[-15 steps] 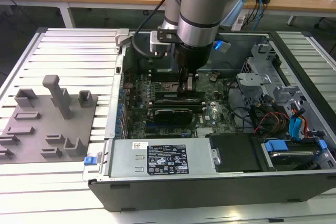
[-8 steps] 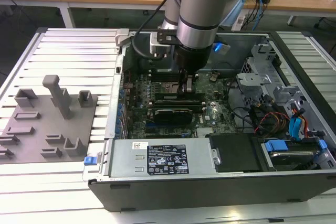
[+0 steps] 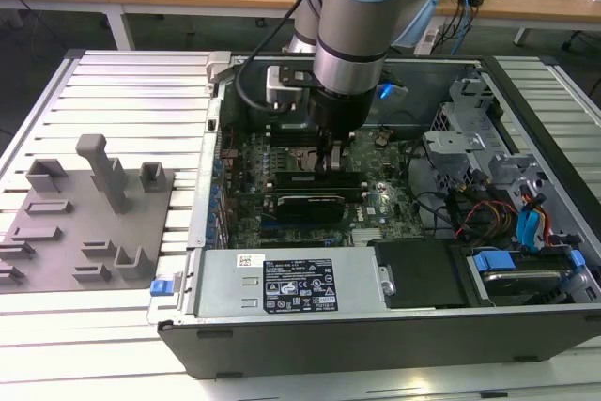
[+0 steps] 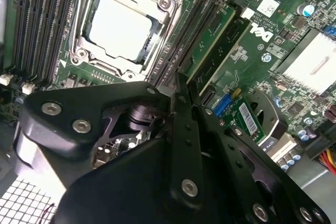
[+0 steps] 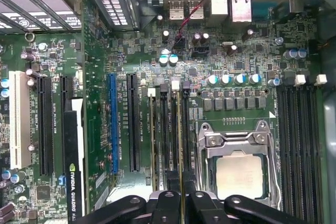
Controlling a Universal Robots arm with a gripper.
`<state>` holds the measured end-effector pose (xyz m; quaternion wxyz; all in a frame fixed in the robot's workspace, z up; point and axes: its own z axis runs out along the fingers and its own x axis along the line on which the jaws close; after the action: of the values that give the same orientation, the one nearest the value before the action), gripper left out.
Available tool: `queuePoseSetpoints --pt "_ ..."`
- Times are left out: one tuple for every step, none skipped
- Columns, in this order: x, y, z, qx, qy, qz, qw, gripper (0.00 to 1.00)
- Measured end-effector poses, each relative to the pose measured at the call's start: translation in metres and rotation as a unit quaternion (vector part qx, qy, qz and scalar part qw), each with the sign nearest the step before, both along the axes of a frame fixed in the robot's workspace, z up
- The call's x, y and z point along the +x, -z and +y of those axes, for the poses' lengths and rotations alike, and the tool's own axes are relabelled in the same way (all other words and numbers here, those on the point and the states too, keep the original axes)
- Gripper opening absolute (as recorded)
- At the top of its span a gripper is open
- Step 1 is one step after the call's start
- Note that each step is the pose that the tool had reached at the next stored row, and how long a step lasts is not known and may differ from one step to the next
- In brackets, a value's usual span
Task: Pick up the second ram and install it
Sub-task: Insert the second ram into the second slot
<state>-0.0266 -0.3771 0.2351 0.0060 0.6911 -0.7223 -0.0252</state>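
**Second stick of memory pinched in the jaws, standing over its slot**

The second ram (image 5: 178, 140) stands on edge right between the jaws, lined up along one of the long black slots beside the processor socket (image 5: 239, 166). In the second wrist view its green face (image 4: 207, 40) runs away from the fingertips. I can't tell whether it's pushed all the way home.

Going left to right in the exterior view: well off to one side of the jaws is a grey holder tray (image 3: 84, 223) on the ribbed table. Then comes the open computer case (image 3: 376, 326) with the motherboard (image 3: 385, 199) inside. The gripper (image 3: 331, 161) is reaching straight down into it, with a black graphics card (image 3: 305, 204) just in front of the jaws. Past them on the far side are the drive bays (image 3: 488, 176).

The gripper (image 5: 178, 200) has its jaws closed together on the stick's thin upper edge; the second wrist view shows the gripper (image 4: 178, 85) the same way. Another green stick (image 4: 231, 51) sits just beside the held one, on the side away from the socket (image 4: 123, 24).
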Motion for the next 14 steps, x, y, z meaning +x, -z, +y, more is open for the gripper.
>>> queuePoseSetpoints --pt "0.0 0.0005 0.0 0.0 0.0 0.0 1.0 0.13" --pt "-0.0001 0.0009 0.0 -0.0001 0.0 0.0 1.0 0.13" --pt "-0.0001 0.0011 0.0 -0.0002 0.0 0.0 1.0 0.13" --pt "-0.0001 0.0016 0.0 -0.0003 0.0 0.0 1.0 0.13" --pt "-0.0001 0.002 0.0 -0.0005 0.0 0.0 1.0 0.13" --pt "-0.0001 0.0024 0.0 -0.0006 0.0 0.0 1.0 0.13" --pt "-0.0001 0.0031 0.0 -0.0008 0.0 0.0 1.0 0.13" --pt "-0.0002 0.0035 0.0 -0.0009 0.0 0.0 1.0 0.13" --pt "-0.0004 0.0043 0.0 -0.0009 0.0 0.0 1.0 0.13" --pt "-0.0005 0.0048 0.0 -0.0009 0.0 0.0 1.0 0.13" --pt "-0.0006 0.0051 0.0 -0.001 0.0 0.0 1.0 0.13" --pt "-0.0006 0.0055 0.0001 -0.0012 0.0 0.0001 1.0 0.13" --pt "-0.0006 0.0057 0.0002 -0.001 0.0 0.0001 1.0 0.13" --pt "-0.0007 0.006 0.0004 -0.0008 0.0 0.0 1.0 0.13"
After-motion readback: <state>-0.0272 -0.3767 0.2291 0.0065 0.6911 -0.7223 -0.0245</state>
